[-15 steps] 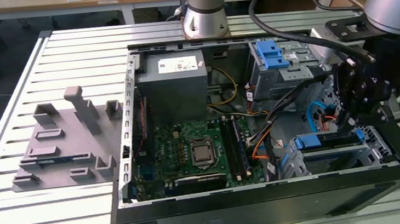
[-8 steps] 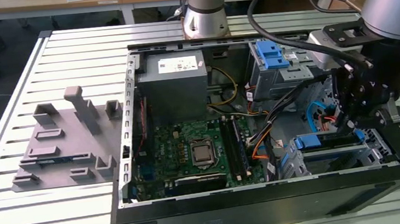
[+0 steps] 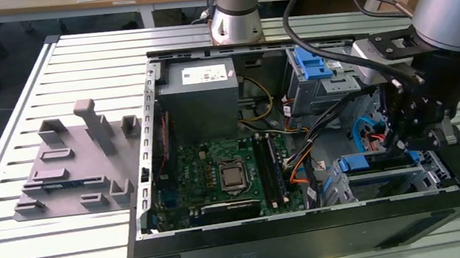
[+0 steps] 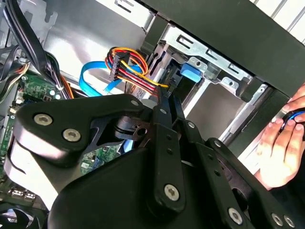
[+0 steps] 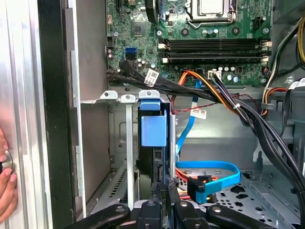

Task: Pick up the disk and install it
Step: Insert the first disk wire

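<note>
One pincer (image 3: 402, 144) above disk (image 3: 377, 160) (seated).

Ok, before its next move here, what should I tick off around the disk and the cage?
1. Black disk with blue plastic side rails sitting in the silver metal drive cage: ok.
2. Disk pushed fully home: cannot tell.
3. Black gripper lined up at the disk's edge: ok.
4. Blue flat cable beside the cage, not across the disk: ok.
5. Person's hand away from the black computer case: not ok, it is right beside the case wall.
</note>
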`<state>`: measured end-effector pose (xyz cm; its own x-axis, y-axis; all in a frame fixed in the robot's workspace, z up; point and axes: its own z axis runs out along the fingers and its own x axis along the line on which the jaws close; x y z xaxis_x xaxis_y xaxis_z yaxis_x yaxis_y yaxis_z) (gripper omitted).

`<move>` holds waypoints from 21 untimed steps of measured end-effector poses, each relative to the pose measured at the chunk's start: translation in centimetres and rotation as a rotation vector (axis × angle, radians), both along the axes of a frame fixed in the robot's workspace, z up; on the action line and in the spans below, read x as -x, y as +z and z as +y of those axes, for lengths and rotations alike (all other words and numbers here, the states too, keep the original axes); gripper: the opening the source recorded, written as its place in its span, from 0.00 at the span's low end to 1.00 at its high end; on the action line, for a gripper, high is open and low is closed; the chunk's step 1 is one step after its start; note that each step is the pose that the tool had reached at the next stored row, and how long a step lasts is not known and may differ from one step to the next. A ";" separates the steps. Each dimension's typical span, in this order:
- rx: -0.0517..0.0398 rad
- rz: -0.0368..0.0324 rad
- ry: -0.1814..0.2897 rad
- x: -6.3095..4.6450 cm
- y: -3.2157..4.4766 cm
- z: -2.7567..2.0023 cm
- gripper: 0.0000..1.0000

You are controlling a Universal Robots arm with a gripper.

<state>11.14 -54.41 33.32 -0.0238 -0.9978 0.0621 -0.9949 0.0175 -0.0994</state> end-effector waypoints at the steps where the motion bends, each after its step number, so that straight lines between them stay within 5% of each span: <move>1: -0.0016 -0.0001 0.000 0.0 -0.03 0.00 0.17; 21: -0.0094 -0.0002 0.002 0.0 -0.10 -0.19 0.17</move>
<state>11.13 -54.60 33.23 -0.0222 -0.9984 0.0527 -0.9949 0.0168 -0.0995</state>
